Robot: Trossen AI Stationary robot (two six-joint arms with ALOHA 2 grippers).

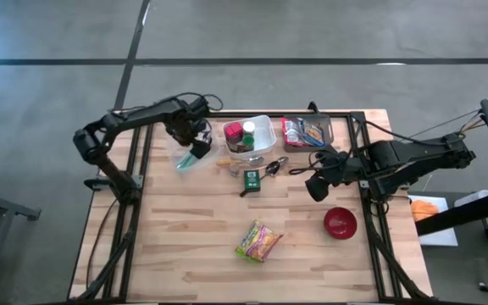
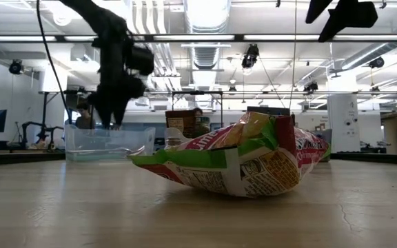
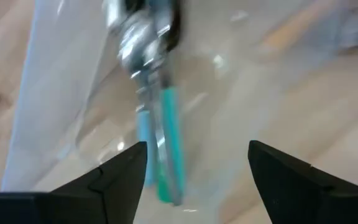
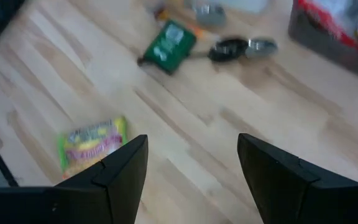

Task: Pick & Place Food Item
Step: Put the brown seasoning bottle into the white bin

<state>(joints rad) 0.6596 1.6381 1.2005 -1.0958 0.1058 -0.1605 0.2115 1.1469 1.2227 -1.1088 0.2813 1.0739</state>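
Left gripper (image 1: 195,140) spread wide, empty, above clear plastic tub (image 1: 183,158); teal-handled metal tool (image 3: 164,146) lies directly below inside (glossy). Crinkly snack bag (image 1: 259,241) well apart. Right gripper (image 1: 315,187) part open, moving.

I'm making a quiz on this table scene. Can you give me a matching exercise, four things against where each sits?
Things:
1. red bowl
2. snack bag
3. teal-handled tool
4. green packet

Places:
A. in the clear tub under the left gripper
B. table's middle, below the white bin
C. near the right gripper
D. alone toward the near edge

Pairs: 1-C, 2-D, 3-A, 4-B
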